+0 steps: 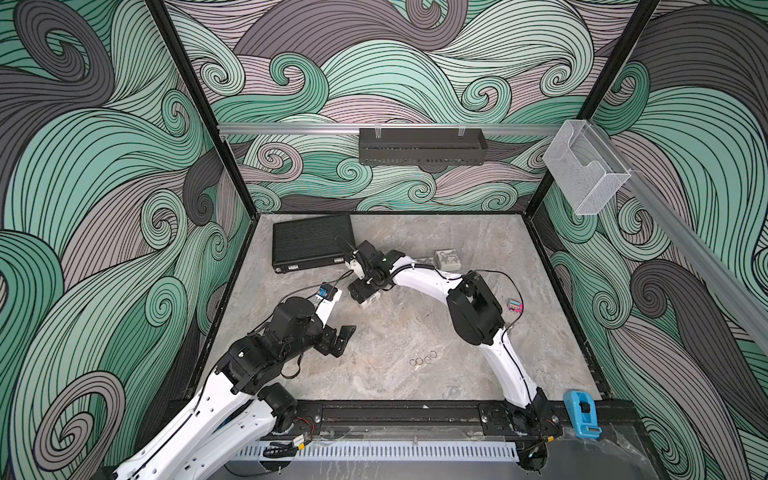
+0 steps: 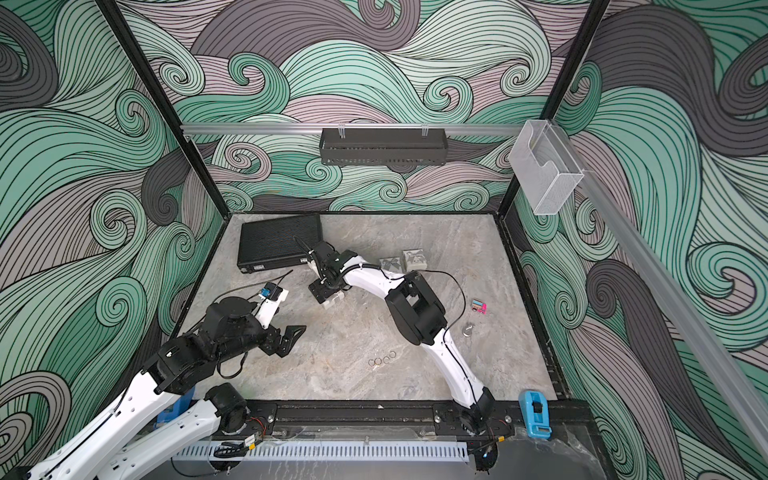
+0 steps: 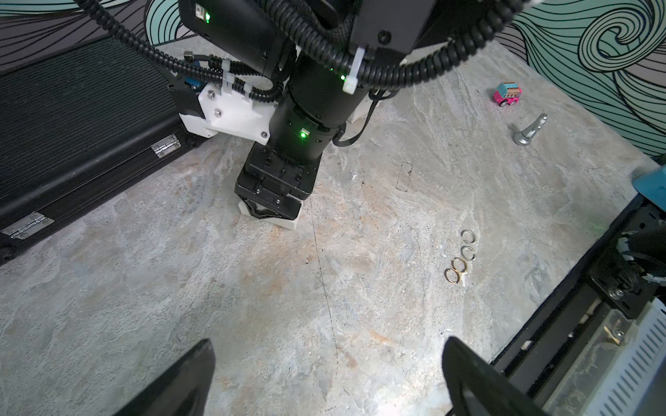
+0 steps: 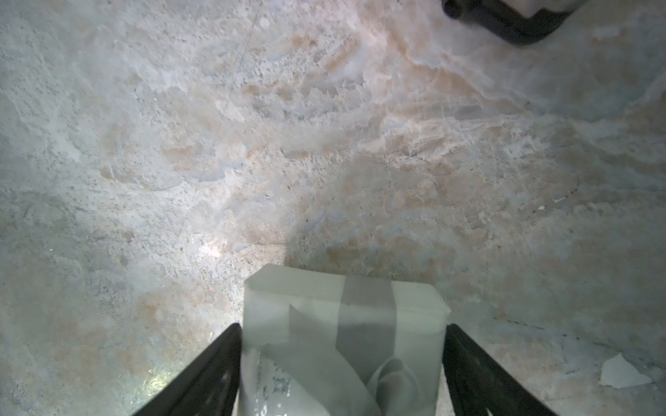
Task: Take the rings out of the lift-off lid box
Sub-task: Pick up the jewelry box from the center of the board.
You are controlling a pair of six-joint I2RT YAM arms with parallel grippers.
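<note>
Rings: Four thin rings [image 3: 459, 265] are seen in a short row on the bare table [image 1: 415, 395], at about 5 o'clock from its middle in both top views [image 1: 423, 360] [image 2: 381, 360]. Two yellowish ones touch each other, two silvery ones lie just beside them, and all are outside every box.
White box: A white box [image 4: 342, 306] printed with a grey ribbon stands on the table at 11 o'clock from the rings, well apart from them.
Right gripper: The right gripper [image 1: 365, 296] is placed directly over the white box, with one of its fingers [image 4: 216, 367] at each side wall. The jaws are set wide. Whether the box is actually pinched cannot be told from the blurred wrist view.
Left gripper: The left gripper [image 1: 343, 338] is held above the table at 9 o'clock from the rings, spread fully, with nothing between its jaws.
In the way: The white box's top is covered by the right gripper in both top views. Two small bow-printed boxes [image 2: 390, 264] at 12 o'clock are partly hidden in a top view by the right arm [image 1: 424, 278].
Around: A black case [image 1: 313, 245] is laid at 11 o'clock by the back wall. A pink-and-teal toy [image 1: 515, 306] sits at 2 o'clock from the rings, with a silvery metal piece [image 2: 468, 330] near it. A blue tape dispenser [image 1: 582, 415] is on the front rail at 4 o'clock.
</note>
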